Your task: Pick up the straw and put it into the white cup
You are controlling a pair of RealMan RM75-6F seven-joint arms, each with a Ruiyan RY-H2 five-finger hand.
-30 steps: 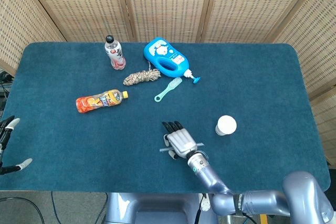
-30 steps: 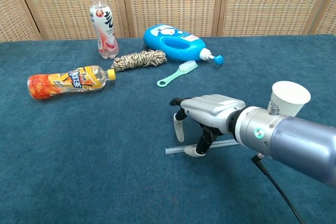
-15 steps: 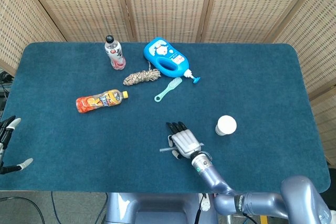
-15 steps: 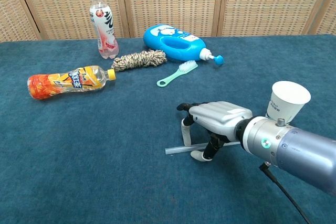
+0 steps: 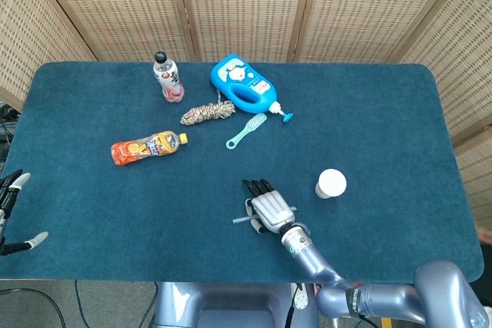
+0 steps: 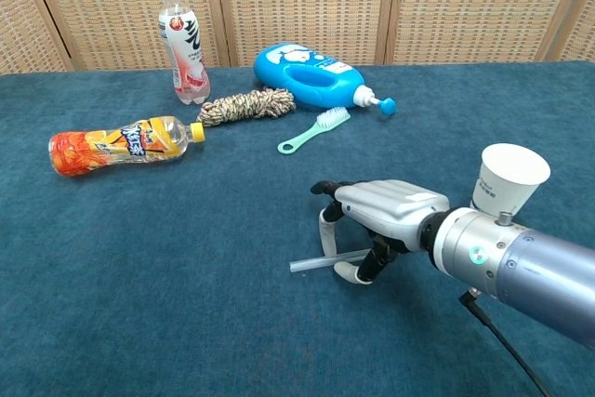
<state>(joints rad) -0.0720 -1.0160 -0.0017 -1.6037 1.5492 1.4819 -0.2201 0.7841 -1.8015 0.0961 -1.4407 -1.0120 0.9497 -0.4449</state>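
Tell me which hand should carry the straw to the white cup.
Right. The right hand is already over the straw with its fingers closing around it, and the white cup stands close beside it. The left hand hangs off the table's left edge.

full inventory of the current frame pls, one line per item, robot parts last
straw: 1, clear, near table edge, under right hand
white cup: 1, white, upright, right of the hand
orange bottle: 1, lying, left side
pink-label bottle: 1, upright, far left
blue jug: 1, lying, far centre
rope bundle: 1, beige, beside jug
brush: 1, teal, near jug
table: 1, blue cloth
right hand: 1, grey, fingers around straw
left hand: 1, at left edge, holds nothing
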